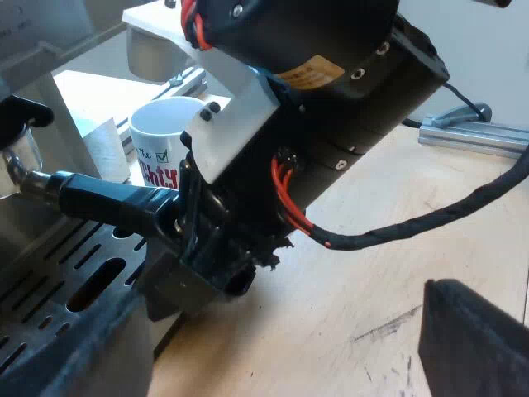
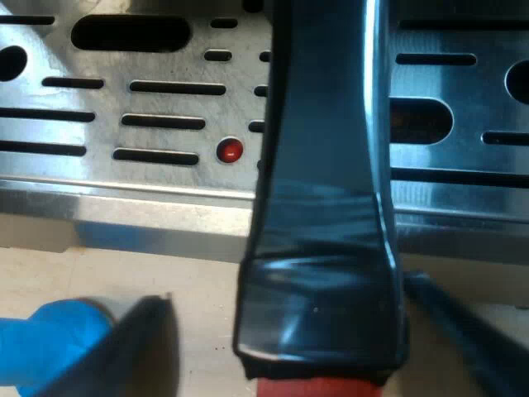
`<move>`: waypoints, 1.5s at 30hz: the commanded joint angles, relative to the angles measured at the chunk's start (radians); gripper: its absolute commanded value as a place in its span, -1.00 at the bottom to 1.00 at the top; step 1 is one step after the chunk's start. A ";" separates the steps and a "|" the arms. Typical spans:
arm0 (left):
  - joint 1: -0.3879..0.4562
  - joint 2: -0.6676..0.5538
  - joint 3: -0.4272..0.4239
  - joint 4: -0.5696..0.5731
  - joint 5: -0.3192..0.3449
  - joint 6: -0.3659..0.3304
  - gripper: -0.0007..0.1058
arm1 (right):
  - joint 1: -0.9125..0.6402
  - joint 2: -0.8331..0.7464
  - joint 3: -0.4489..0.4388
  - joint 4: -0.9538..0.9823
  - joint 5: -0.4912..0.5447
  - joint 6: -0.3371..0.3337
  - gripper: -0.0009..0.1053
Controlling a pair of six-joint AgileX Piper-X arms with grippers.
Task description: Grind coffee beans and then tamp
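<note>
Right wrist view, right gripper (image 2: 285, 318) parted astride handle (image 2: 322, 207), left gripper (image 1: 281, 347) wide (mug (image 1: 161, 136) nearby)

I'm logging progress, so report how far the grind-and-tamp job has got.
Done: nothing confirmable; whether the holder carries grounds cannot be told. In hand: the right gripper straddles the holder's handle over the machine's drip grate, a gap showing beside one finger; the left gripper hangs open nearby. Left: tamping, since the blue tamper lies on the table, untouched.
</note>
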 commanded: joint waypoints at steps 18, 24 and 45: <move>-0.005 -0.005 -0.002 0.029 0.003 -0.009 0.30 | 0.005 -0.005 -0.003 -0.010 0.006 -0.010 -0.98; -0.005 -0.005 -0.002 0.043 0.003 0.000 0.30 | 0.023 -0.005 -0.003 -0.010 0.011 -0.013 -0.98; -0.005 -0.005 -0.002 0.043 0.003 0.000 0.30 | 0.120 -0.010 -0.003 0.069 0.120 0.071 -0.98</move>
